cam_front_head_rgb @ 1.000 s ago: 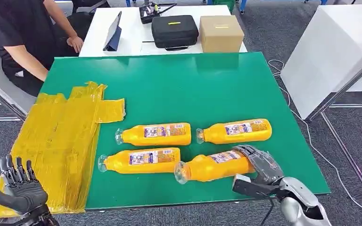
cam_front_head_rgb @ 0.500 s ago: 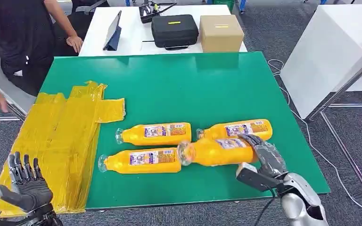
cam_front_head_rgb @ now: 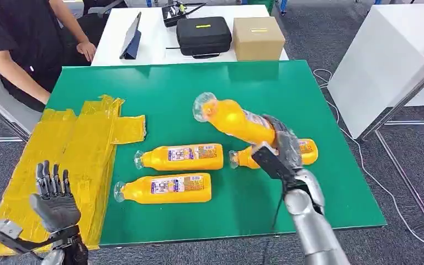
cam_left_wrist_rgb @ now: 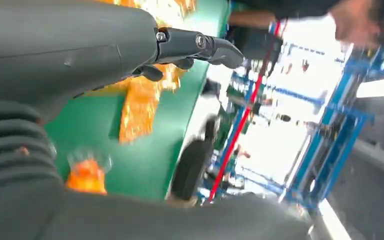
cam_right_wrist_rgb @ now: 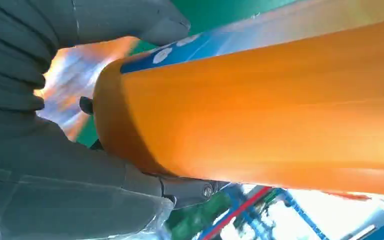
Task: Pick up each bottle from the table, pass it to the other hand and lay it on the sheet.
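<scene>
My right hand [cam_front_head_rgb: 280, 148] grips an orange bottle [cam_front_head_rgb: 233, 120] by its base and holds it tilted above the green table [cam_front_head_rgb: 199, 88], its clear cap end pointing up and to the left. The same bottle [cam_right_wrist_rgb: 260, 110] is pressed against the right hand [cam_right_wrist_rgb: 55, 165] in the right wrist view. Three more orange bottles lie on the table: one [cam_front_head_rgb: 179, 157], one nearer me [cam_front_head_rgb: 164, 188], and one [cam_front_head_rgb: 307, 152] partly behind my right hand. The crumpled yellow sheet [cam_front_head_rgb: 72, 149] covers the table's left side. My left hand [cam_front_head_rgb: 55, 196] is raised over the sheet's near edge, fingers spread and empty.
A person [cam_front_head_rgb: 16, 44] sits at the table's far left corner. Behind the green table a white table carries a tablet [cam_front_head_rgb: 132, 37], a black case [cam_front_head_rgb: 203, 34] and a cardboard box [cam_front_head_rgb: 258, 37]. Another white table [cam_front_head_rgb: 386, 61] stands to the right.
My right hand has lifted the bottle off the table and swung it up and away, cap end rising. My left hand has moved right over the sheet.
</scene>
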You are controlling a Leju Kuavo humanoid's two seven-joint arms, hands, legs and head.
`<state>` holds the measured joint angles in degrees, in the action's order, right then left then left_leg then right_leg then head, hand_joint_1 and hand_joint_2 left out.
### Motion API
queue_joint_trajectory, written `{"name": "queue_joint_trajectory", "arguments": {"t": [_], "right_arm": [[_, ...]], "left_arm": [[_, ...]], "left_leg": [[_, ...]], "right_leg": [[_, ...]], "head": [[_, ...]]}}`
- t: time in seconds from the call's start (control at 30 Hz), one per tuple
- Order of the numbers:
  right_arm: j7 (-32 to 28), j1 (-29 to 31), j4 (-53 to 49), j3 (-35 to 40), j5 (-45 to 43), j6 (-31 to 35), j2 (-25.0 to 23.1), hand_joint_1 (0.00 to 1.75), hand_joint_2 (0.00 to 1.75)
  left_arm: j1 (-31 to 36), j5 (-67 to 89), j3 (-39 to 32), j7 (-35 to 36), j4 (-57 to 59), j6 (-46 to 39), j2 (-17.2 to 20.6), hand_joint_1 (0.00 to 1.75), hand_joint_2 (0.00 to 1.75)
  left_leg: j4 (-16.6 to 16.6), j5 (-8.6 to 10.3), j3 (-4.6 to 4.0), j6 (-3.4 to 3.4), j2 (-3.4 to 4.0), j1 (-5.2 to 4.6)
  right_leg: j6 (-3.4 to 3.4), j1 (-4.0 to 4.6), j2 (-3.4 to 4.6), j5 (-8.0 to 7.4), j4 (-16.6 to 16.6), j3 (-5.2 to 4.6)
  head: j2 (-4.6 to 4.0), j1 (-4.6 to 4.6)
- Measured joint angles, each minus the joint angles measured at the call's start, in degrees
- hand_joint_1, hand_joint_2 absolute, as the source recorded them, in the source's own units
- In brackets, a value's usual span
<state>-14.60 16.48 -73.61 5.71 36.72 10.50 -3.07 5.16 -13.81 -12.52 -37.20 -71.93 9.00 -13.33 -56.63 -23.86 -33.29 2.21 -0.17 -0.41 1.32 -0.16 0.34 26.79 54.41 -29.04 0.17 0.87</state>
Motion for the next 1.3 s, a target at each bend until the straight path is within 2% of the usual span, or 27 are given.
{"name": "queue_joint_trajectory", "arguments": {"t": [0.2, 0.4, 0.5, 0.67, 0.8, 1.07, 1.17, 1.3], "right_arm": [[1.2, 9.1, 14.6, 10.2, -2.0, 6.1, -9.1, 1.75, 1.75], [2.7, 10.4, 18.4, 16.5, -2.4, 8.7, -14.6, 1.75, 1.75], [5.7, 10.5, 18.4, 18.8, -1.0, 10.2, -16.0, 1.75, 1.75], [16.5, 11.7, 19.6, 25.2, 4.8, 17.2, -17.5, 1.75, 1.75], [19.3, 12.5, 20.4, 30.5, 4.6, 17.3, -18.0, 1.75, 1.75], [24.7, 15.3, 22.5, 33.5, 6.6, 17.2, -18.2, 1.75, 1.75], [28.4, 16.7, 24.4, 35.2, 9.7, 14.6, -18.2, 1.75, 1.75], [31.0, 17.1, 26.3, 38.9, 8.2, 12.9, -18.2, 1.75, 1.75]], "left_arm": [[3.1, 0.9, 4.5, 3.2, -0.5, -0.9, -0.3, 0.0, 1.75], [4.9, 1.7, 7.3, 4.8, -0.5, -1.3, -0.3, 0.0, 1.75], [5.4, 1.9, 8.3, 5.2, -0.5, -1.6, -0.2, 0.0, 1.75], [6.2, 1.9, 9.0, 7.9, -1.7, -2.7, -0.2, 0.0, 1.75], [6.9, 1.9, 9.1, 8.8, -2.5, -2.7, -0.2, 0.0, 1.75], [8.8, 3.0, 10.2, 10.3, -2.5, -1.3, -0.4, 0.0, 1.75], [9.7, 2.9, 11.3, 10.9, -2.4, -1.0, -0.9, 0.0, 1.75], [10.0, 2.5, 11.8, 11.4, -2.4, -0.9, -1.1, 0.0, 1.75]], "left_leg": [[0.0, 0.04, -0.01, -0.04, -0.07, 0.04], [0.0, 0.03, -0.17, -0.04, -0.1, 0.04], [0.0, 0.03, -0.2, -0.04, -0.09, 0.02], [0.0, 0.04, -0.2, -0.04, -0.09, 0.0], [0.0, 0.04, -0.2, -0.04, -0.1, 0.01], [0.0, 0.04, -0.22, -0.04, -0.09, 0.01], [0.0, 0.04, -0.22, -0.04, -0.08, 0.01], [0.0, 0.04, -0.23, -0.04, -0.09, 0.01]], "right_leg": [[-0.01, 0.02, -0.03, 0.01, 0.1, -0.04], [-0.03, 0.01, -0.04, 0.04, 0.1, -0.19], [-0.03, 0.0, -0.03, 0.03, 0.1, -0.21], [-0.02, -0.01, -0.04, 0.02, 0.1, -0.21], [-0.02, -0.01, -0.04, 0.02, 0.1, -0.21], [-0.02, -0.01, -0.04, 0.02, 0.1, -0.26], [-0.02, -0.01, -0.04, 0.02, 0.1, -0.25], [-0.02, -0.01, -0.04, 0.02, 0.1, -0.28]], "head": [[0.02, 0.0], [0.0, 0.02], [0.0, 0.02], [0.0, 0.02], [0.0, 0.02], [0.0, 0.02], [0.0, 0.02], [0.0, 0.0]]}}
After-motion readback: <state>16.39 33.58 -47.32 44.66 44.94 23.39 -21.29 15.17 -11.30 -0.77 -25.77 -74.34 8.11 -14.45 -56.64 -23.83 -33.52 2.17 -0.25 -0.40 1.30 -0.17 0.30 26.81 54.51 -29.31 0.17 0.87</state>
